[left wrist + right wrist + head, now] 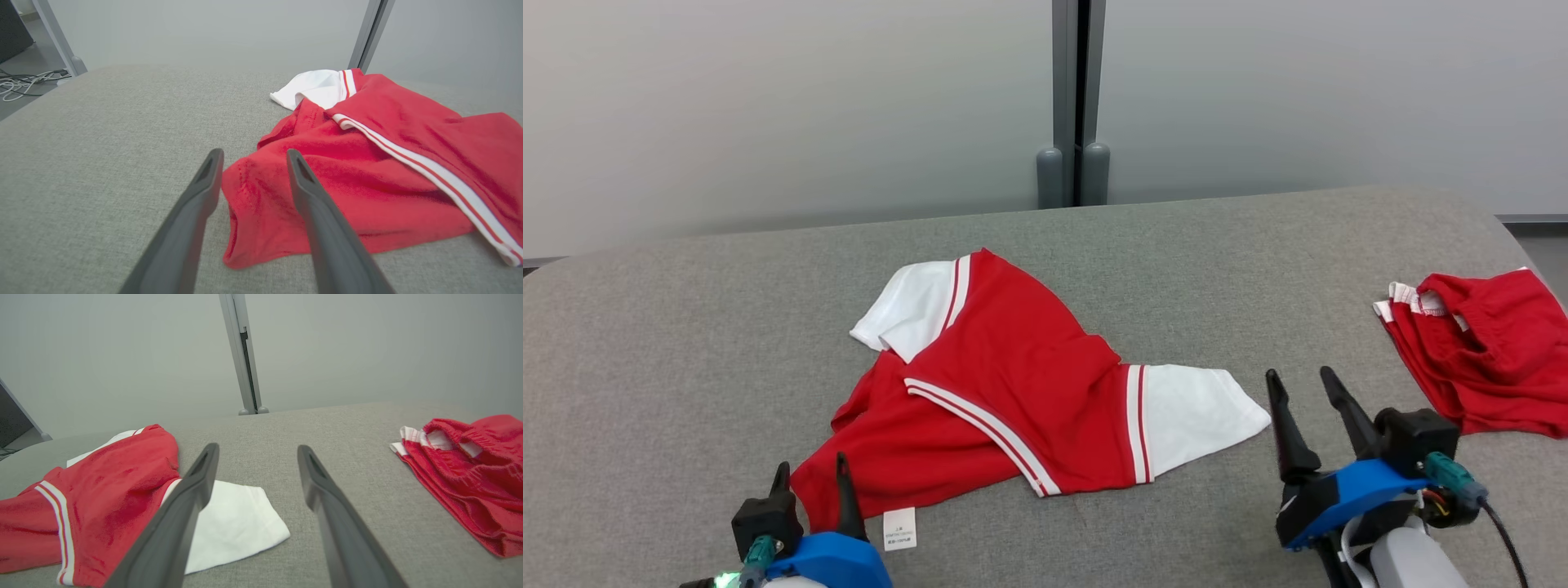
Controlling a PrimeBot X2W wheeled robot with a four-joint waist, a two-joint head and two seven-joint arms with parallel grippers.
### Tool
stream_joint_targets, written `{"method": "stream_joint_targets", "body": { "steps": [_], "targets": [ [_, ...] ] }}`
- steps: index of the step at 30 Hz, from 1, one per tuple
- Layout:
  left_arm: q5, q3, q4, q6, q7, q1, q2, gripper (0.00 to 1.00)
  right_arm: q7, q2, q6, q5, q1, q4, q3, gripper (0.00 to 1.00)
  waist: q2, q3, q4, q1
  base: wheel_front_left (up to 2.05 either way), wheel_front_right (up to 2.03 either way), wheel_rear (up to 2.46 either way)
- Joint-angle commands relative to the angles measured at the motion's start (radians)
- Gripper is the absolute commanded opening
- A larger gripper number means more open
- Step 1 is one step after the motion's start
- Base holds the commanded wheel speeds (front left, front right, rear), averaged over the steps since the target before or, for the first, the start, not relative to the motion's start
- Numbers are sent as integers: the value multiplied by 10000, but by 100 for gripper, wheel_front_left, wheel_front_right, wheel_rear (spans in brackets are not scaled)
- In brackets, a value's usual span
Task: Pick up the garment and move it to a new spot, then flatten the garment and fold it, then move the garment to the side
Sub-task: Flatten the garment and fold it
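Observation:
The garment (1013, 384) is a red shirt with white sleeves and white stripes, lying crumpled on the grey cushioned surface (686, 343). A white label (899, 528) sticks out at its near hem. My left gripper (812, 469) is at the garment's near-left corner, open. In the left wrist view that red corner (261, 212) lies slack between the spread fingers of the left gripper (254, 157). My right gripper (1298, 377) stands open just right of the white sleeve (241, 526). Nothing is between the fingers of the right gripper (258, 449).
A second red garment with white trim (1478, 351) lies bunched near the surface's right edge. A grey wall with a vertical post (1074, 106) stands behind the surface. Cables (24, 83) lie on the floor off its far left.

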Motion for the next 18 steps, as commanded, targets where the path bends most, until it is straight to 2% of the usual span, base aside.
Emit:
{"method": "stream_joint_targets", "body": {
  "steps": [1, 5, 9, 15, 18],
  "targets": [
    [122, 90, -40, -30, -2, 147, -41, 100, -29, 9, 3, -69, 148, -69, 148, 100, 0, 3, 17, 1, 0, 0, 0],
    [357, 265, -170, -192, -2, 242, -339, 100, -29, 4, 1, -263, 168, -281, 1121, 100, 0, 140, 285, 1, 0, 0, 0],
    [630, 163, -211, -405, -2, 202, -508, 100, -29, 3, 1, -392, -41, -101, 2333, 100, 0, 401, 857, 1, 0, 0, 0],
    [873, -191, -302, -607, -2, -18, -634, 100, -29, -10, 1, -591, -655, 1276, 3705, 100, 0, 823, 1967, 1, 0, 0, 0],
    [662, -499, -422, -616, -3, -95, -647, 100, -29, -19, 1, -785, -930, 2049, 3893, 100, 0, 1039, 2430, 1, 0, 0, 0]
  ]
}}
